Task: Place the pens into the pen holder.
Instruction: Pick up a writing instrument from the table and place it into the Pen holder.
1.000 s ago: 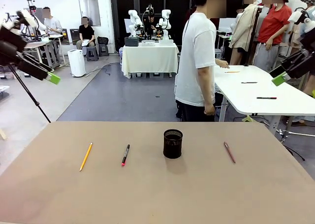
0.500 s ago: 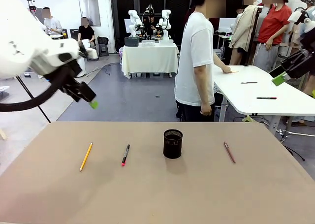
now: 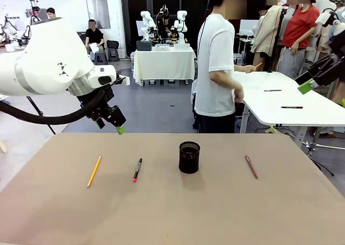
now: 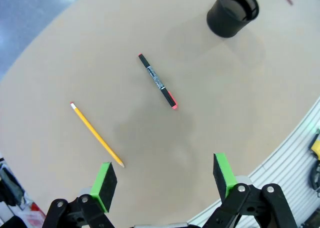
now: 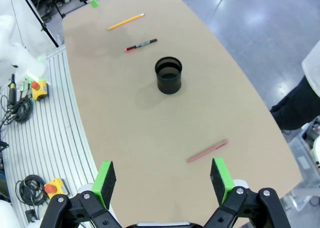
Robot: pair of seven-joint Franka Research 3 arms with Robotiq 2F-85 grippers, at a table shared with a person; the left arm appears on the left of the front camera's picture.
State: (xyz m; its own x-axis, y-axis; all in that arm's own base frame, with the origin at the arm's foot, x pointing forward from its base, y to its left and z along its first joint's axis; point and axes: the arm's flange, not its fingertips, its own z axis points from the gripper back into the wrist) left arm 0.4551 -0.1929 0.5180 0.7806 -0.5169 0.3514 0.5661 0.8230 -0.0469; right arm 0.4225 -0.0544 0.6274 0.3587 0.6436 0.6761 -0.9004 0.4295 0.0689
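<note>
Left arm is swinging in from the left side. Left tool [image 4: 164, 178] is now hovering over the counter [image 3: 172, 218] near its far-left edge, jaws wide apart, gripping nothing. Right tool [image 5: 162, 180] is staying parked high at right, wide open and empty. Pens aren't moving: yellow pencil [image 3: 94, 171] and black pen [image 3: 137, 169] are lying left of the pen holder [image 3: 189, 157], maroon pen [image 3: 252, 167] right of it. Likely lining up a first pick; nothing placed yet. The left wrist view is cutting the maroon pen off at its top edge.

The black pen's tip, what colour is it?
Pink-red; the black pen shows best in the left wrist view.
</note>
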